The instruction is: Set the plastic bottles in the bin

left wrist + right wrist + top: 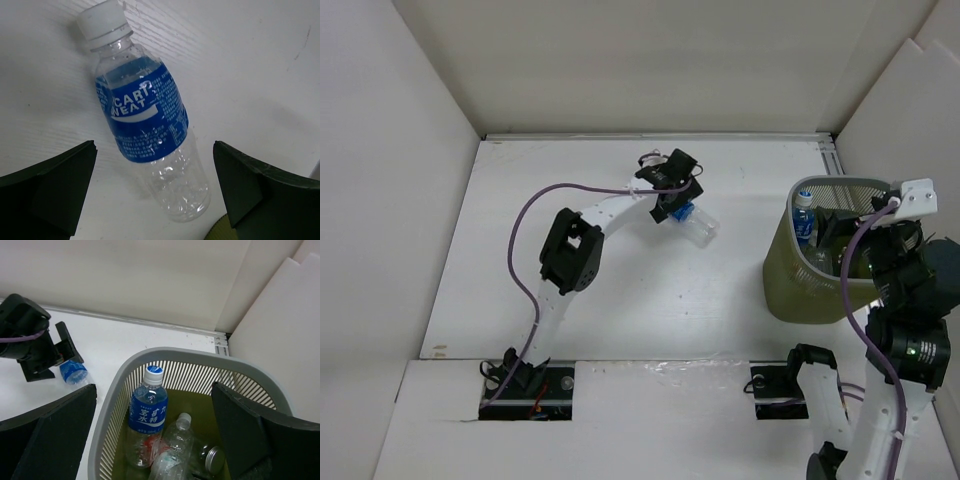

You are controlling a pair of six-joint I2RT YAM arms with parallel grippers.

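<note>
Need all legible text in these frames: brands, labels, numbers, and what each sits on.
"CARI" over "WEAT", white letters cut off by the curve: blue label of the clear plastic bottle with a white cap, lying on the white table.
Fine print lower on that label: too small to read.
"宝矿力" over "水特", as best it reads: blue label of the blue-capped clear bottle, standing in the grey-rimmed mesh bin.
Nothing else is legible.

The lying clear plastic bottle with a white cap wears a blue wrap label showing white capitals "CARI" above "WEAT"; the small print beneath is too fine to read. Standing at nine o'clock inside the round olive-green mesh bin, a clear bottle with a blue-topped cap carries a blue label with white Chinese characters, 宝矿力 over 水特
</note>
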